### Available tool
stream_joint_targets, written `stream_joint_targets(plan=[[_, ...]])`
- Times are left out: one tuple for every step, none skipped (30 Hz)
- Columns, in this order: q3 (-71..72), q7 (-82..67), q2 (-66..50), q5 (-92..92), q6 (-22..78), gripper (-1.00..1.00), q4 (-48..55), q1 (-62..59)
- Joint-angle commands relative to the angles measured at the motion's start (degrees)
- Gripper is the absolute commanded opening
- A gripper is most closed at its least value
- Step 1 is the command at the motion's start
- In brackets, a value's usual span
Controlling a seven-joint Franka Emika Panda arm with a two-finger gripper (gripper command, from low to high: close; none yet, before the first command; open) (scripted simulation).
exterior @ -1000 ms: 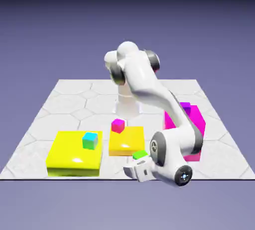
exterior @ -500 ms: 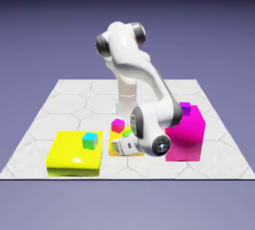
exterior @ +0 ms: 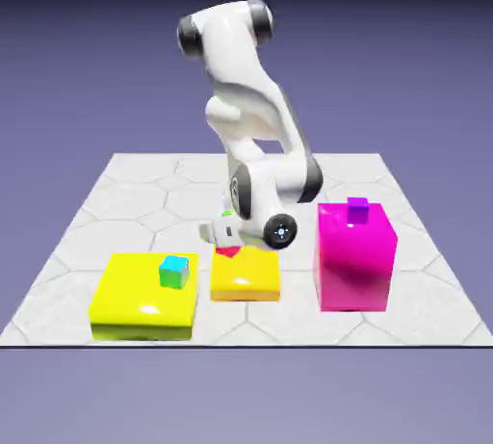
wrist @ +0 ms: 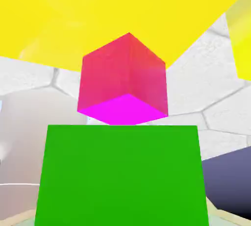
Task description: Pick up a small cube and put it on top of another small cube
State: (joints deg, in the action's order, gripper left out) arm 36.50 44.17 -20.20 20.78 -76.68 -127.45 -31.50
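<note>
On a pale hexagon-tiled table before a blue-violet backdrop, a white robot arm's gripper carries the small green cube over a low yellow block.

The jaws are clamped on the green cube, which fills the lower half of the hand view; in the exterior view only a sliver of green shows at the gripper. The small pink-magenta cube sits on the yellow block just beyond the held cube, and the two appear apart. At the exterior view's left a cyan-topped cube rests on a wide yellow slab; at its right a small purple cube tops a tall magenta block.
</note>
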Motion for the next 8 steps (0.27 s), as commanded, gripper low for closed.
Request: stream_joint_targets(plan=[[-0.31,0.24,0.05,0.63,-1.98,-1.0,-2.07,-0.47],[-0.62,0.5,0.11,1.17,-3.97,-1.0,-4.15,-0.95],[-0.93,0.76,0.17,1.7,-5.95,-1.0,-6.22,-1.42],[-1.24,1.02,0.22,2.23,-7.94,-1.0,-8.3,-1.89],[-1.29,1.06,0.23,2.32,-8.27,-1.0,-8.64,-1.97],[-1.29,1.06,0.23,2.32,-8.27,1.0,-8.64,-1.97],[-1.29,1.06,0.23,2.32,-8.27,1.0,-8.64,-1.97],[-0.98,0.8,0.17,1.79,-6.28,1.0,-6.57,-1.5]])
